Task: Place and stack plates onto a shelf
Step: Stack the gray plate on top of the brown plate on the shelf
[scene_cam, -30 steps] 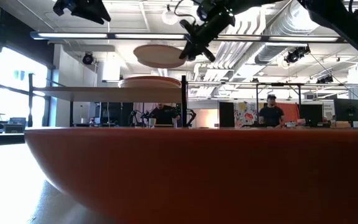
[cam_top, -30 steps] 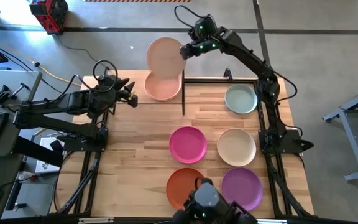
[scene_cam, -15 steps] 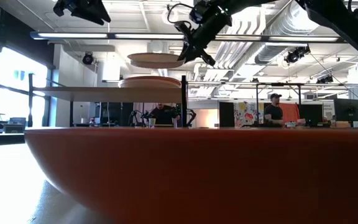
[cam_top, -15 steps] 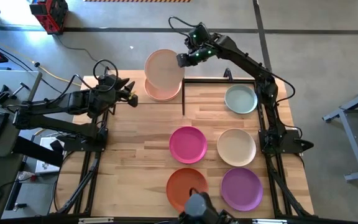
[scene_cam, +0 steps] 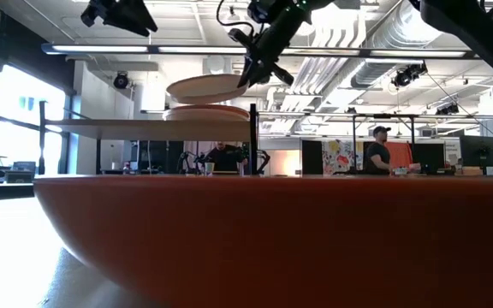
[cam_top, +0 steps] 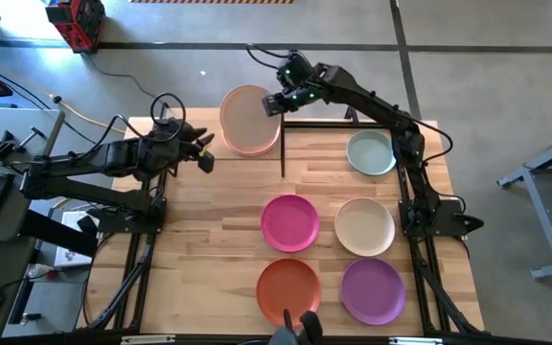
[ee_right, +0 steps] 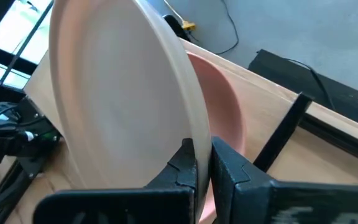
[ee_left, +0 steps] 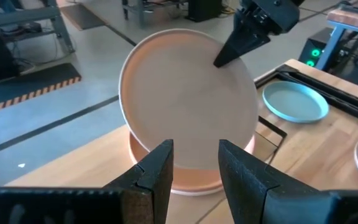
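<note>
While the right gripper (cam_top: 274, 103) pinches the tan plate's (cam_top: 247, 115) rim above the peach plate (scene_cam: 210, 112) on the shelf (scene_cam: 144, 125), upper centre, lowering and releasing should follow. Left gripper (cam_top: 202, 151) waits, parted.

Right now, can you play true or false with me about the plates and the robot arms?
1. The right pincer grips a peach plate by its rim. True.
2. That plate already rests on the plate below. False: in the low view it hangs tilted above the tan-pink plate on the shelf.
3. The left pincer holds a plate. False: it is open and empty, near the shelf.
4. The magenta plate lies on the table. True.
</note>
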{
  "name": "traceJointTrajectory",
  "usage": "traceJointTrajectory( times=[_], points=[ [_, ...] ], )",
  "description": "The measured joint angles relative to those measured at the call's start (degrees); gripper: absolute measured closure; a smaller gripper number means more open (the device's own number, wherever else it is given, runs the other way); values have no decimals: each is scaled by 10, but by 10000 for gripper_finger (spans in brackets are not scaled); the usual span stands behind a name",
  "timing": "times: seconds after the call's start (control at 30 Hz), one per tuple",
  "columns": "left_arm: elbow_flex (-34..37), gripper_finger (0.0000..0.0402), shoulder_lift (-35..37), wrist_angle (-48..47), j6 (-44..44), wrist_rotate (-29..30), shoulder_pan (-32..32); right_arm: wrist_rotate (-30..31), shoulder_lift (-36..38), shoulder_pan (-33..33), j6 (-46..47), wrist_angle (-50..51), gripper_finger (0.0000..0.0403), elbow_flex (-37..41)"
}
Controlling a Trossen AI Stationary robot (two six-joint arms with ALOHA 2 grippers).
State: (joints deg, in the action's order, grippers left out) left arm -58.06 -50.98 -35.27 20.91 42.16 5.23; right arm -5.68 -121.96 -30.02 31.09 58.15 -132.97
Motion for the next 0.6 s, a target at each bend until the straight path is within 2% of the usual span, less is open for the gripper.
traceJointTrajectory(
  times=[0.33, 0.6],
  points=[
    [0, 284, 0, 0, 0, -12, 0, 20, -1, 9, 5, 21, 402, 0],
    [0, 284, 0, 0, -1, -11, 0, 14, -29, 10, 6, 18, 402, 0]
  ],
)
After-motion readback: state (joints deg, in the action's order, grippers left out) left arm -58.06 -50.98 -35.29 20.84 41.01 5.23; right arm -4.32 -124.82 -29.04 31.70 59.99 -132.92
